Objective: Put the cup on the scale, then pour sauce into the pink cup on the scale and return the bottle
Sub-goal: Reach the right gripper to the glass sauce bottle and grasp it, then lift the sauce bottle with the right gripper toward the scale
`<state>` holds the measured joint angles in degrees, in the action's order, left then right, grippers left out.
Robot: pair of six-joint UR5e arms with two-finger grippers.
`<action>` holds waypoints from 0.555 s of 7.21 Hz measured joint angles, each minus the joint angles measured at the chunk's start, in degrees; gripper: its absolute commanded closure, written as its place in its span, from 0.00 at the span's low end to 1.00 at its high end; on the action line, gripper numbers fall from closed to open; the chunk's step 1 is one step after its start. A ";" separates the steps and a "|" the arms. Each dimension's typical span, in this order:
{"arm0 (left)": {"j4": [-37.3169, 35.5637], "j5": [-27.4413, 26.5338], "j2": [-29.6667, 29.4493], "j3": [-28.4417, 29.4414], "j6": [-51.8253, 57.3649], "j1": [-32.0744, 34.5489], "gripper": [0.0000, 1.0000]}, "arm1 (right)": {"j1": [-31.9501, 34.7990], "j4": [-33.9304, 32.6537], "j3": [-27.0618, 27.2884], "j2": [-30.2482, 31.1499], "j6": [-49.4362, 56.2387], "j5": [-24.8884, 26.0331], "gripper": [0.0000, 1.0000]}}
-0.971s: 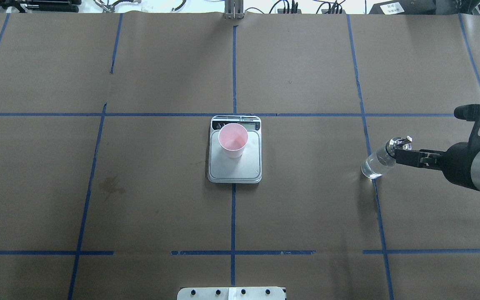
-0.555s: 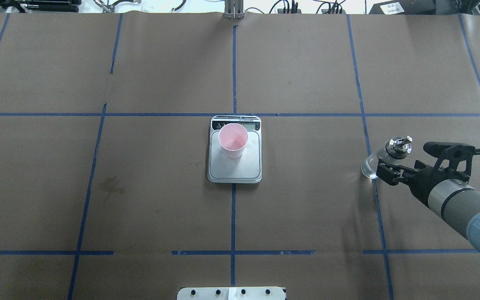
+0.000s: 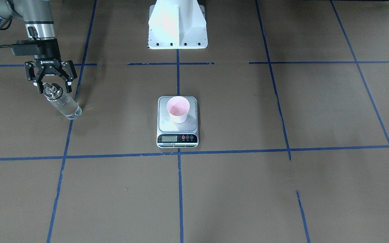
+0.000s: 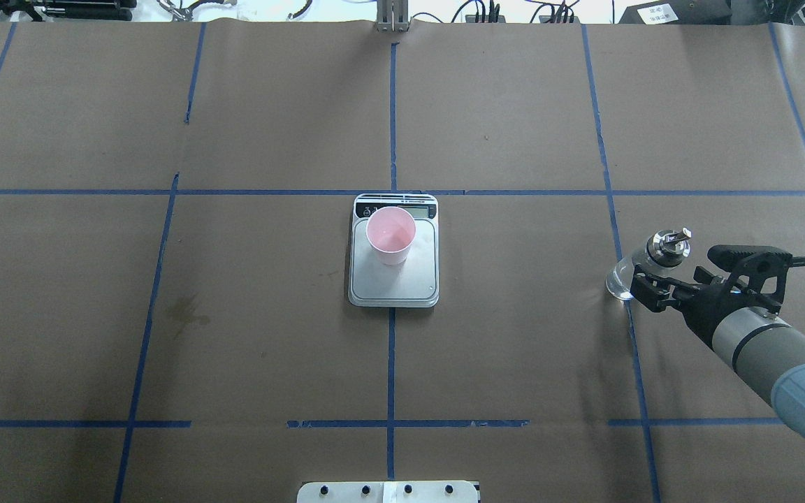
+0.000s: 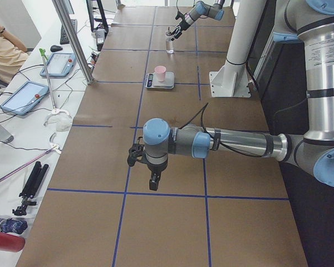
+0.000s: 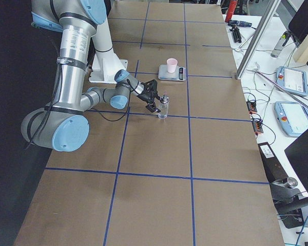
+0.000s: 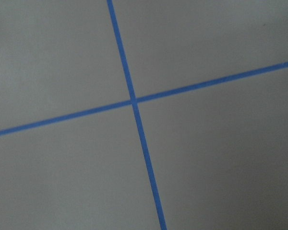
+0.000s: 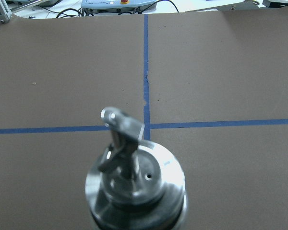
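The pale pink cup (image 4: 390, 235) stands upright on the steel scale (image 4: 394, 288) at the table's centre; both also show in the front view, cup (image 3: 178, 109) on scale (image 3: 177, 137). The clear glass bottle (image 4: 625, 279) with its silver spout cap stands on the table to the right, with clear sauce (image 3: 67, 108) inside. My right gripper (image 4: 647, 283) is open and sits at cap height just on the robot's side of the bottle (image 3: 62, 103). Its fingers (image 3: 40, 88) flank the cap without gripping it. The cap (image 8: 134, 182) shows at the bottom centre of the right wrist view. My left gripper (image 5: 137, 157) hangs far away; I cannot tell its state.
Brown paper with blue tape lines (image 4: 391, 363) covers the table. The white robot base (image 3: 177, 23) stands behind the scale. The left wrist view shows only a tape cross (image 7: 133, 101). Tablets and cables lie on a side bench (image 5: 28, 94).
My right arm has swung from the bottle's right side round toward the robot's side of it. The bottle, the cup and the scale have stayed in place.
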<state>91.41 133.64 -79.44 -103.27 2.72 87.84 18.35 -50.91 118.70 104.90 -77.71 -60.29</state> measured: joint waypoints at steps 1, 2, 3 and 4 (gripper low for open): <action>0.08 0.67 0.52 1.00 -0.01 1.56 0.00 | -0.03 0.02 -0.14 -0.44 0.20 0.50 0.00; 0.10 0.86 0.51 1.25 -0.11 2.45 0.00 | -0.06 0.02 -0.94 -1.66 0.52 1.78 0.00; 0.10 0.93 0.30 1.22 -0.25 2.78 0.00 | -0.07 0.04 -2.65 -3.33 0.70 3.40 0.00; 0.09 1.00 0.18 1.16 -0.31 2.89 0.00 | -0.07 0.06 -4.27 -4.84 0.76 4.34 0.00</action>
<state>91.50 134.63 -79.26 -102.11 2.41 90.74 18.28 -50.85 114.43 100.07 -76.94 -55.96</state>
